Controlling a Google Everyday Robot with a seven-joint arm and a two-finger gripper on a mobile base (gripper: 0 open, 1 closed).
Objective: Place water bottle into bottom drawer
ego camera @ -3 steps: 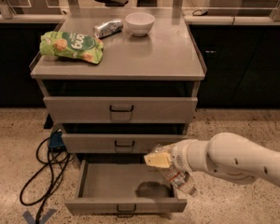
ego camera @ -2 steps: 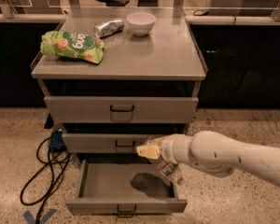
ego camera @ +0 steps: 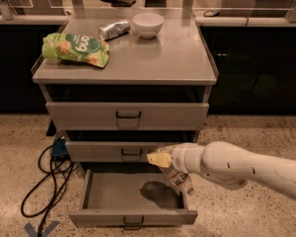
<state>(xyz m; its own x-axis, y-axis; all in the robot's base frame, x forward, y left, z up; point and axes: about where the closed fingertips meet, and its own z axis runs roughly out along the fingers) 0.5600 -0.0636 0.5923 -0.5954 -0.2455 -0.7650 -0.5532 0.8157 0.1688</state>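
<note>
Grey metal bottom drawer (ego camera: 113,194) stands pulled open. Gripper (ego camera: 166,166) hangs over its right half (arm reaching in from the right), fingers clamped on the water bottle (ego camera: 181,181), which is tilted above the tray; contact with the tray cannot be confirmed.

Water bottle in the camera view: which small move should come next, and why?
Probably the pincer should go straight down a little before it lets go. It holds the water bottle tilted above the right part of the open bottom drawer. A dark shadow lies on the tray under it, so the bottle seems not yet to rest on the tray floor.
</note>
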